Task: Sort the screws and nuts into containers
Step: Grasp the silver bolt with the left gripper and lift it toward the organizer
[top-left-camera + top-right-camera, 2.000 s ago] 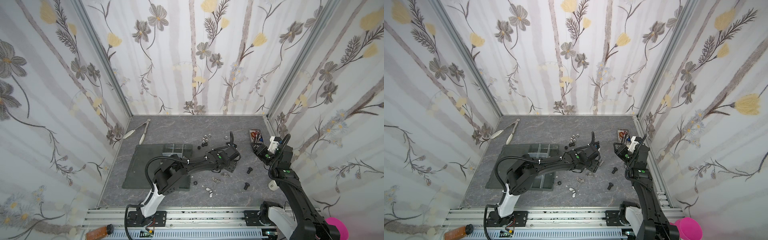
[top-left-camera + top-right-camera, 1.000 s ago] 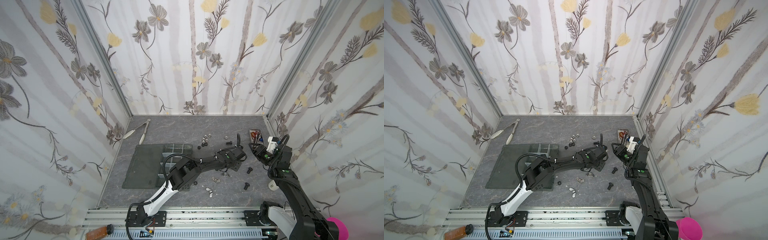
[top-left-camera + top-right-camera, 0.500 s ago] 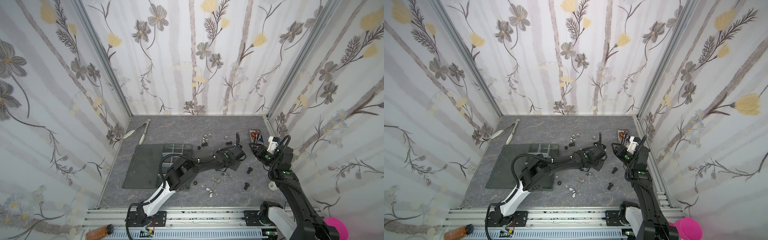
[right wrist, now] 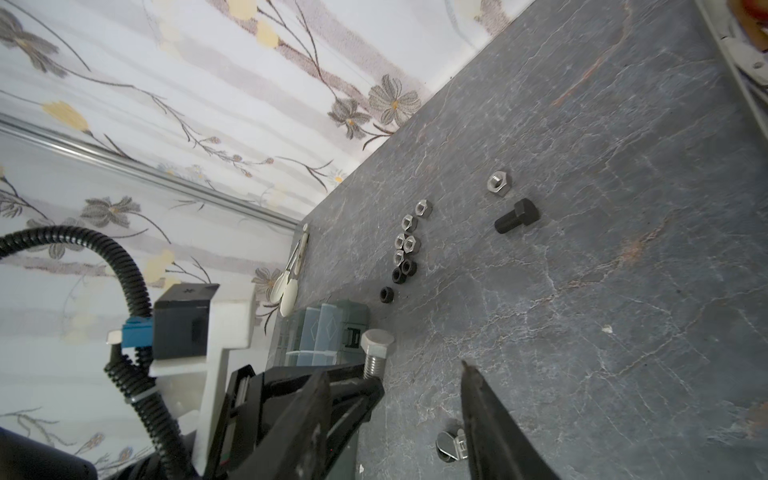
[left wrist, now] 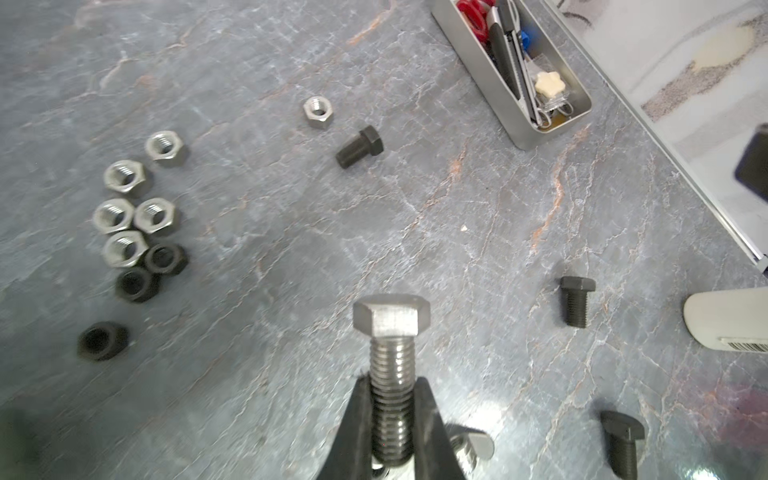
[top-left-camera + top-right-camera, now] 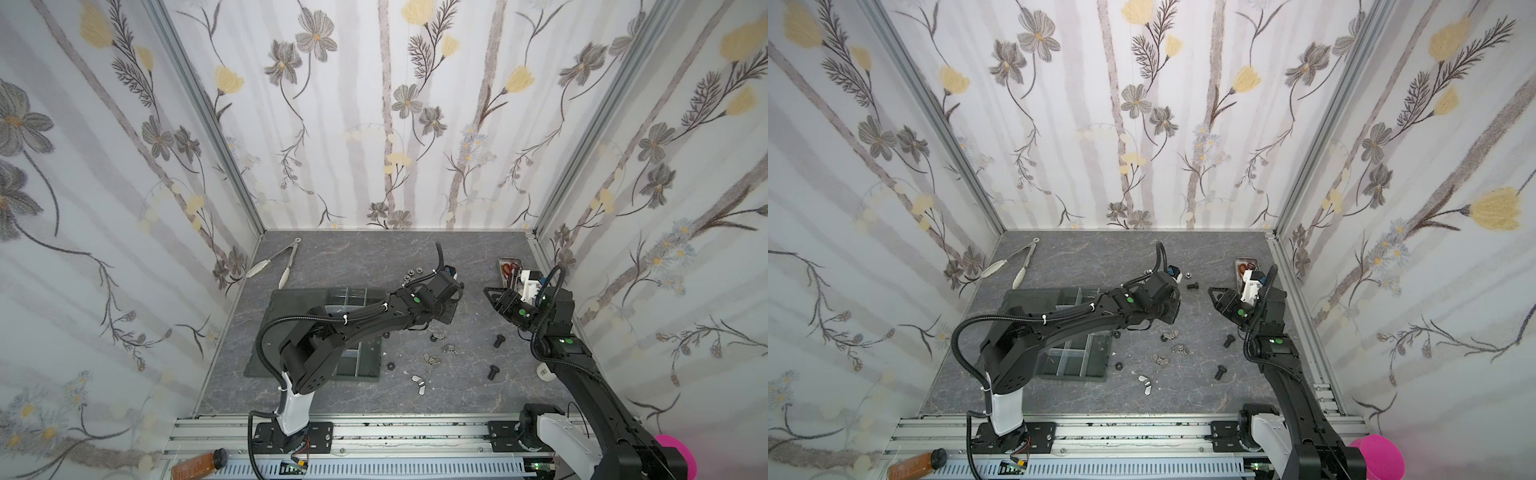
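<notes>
Screw (image 5: pixel 391 353) shank clamped between left gripper (image 5: pixel 392 386) jaws.

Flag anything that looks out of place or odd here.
Nothing looks damaged or spilled. Two strays have no part in the sorting: the tongs lie at the far left corner of the table, and an orange bottle lies on its side on the front rail, off the table.
</notes>
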You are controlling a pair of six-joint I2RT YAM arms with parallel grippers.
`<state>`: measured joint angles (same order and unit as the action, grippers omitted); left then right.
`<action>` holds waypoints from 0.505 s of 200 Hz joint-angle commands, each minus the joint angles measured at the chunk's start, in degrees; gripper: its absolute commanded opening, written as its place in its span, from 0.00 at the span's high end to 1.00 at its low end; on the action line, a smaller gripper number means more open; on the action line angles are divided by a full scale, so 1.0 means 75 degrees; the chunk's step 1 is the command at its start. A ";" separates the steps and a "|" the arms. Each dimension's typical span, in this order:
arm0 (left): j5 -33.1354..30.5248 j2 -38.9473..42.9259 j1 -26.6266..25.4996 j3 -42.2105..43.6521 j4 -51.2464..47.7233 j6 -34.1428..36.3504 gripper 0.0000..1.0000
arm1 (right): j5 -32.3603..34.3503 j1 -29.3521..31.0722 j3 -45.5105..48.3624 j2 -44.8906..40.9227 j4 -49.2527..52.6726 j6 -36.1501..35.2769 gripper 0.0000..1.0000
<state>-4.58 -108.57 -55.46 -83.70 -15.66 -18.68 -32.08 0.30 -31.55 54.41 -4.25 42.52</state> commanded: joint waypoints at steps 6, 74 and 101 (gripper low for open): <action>-0.0221 0.0781 0.0279 0.0780 0.0478 -0.0181 0.89 | 0.0354 0.0374 -0.0160 0.0219 -0.0086 -0.0147 0.48; -0.0245 0.2529 0.1243 0.2983 0.0822 -0.0597 0.88 | 0.0655 0.1322 -0.0462 0.1057 -0.0352 -0.0267 0.48; -0.0284 0.2994 0.1632 0.3564 0.0843 -0.0729 0.88 | 0.0725 0.1693 -0.0620 0.1449 -0.0428 -0.0369 0.47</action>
<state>-5.91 -88.75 -45.19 -59.88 -11.79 -22.22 -27.77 11.22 -35.00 63.42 -4.99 40.88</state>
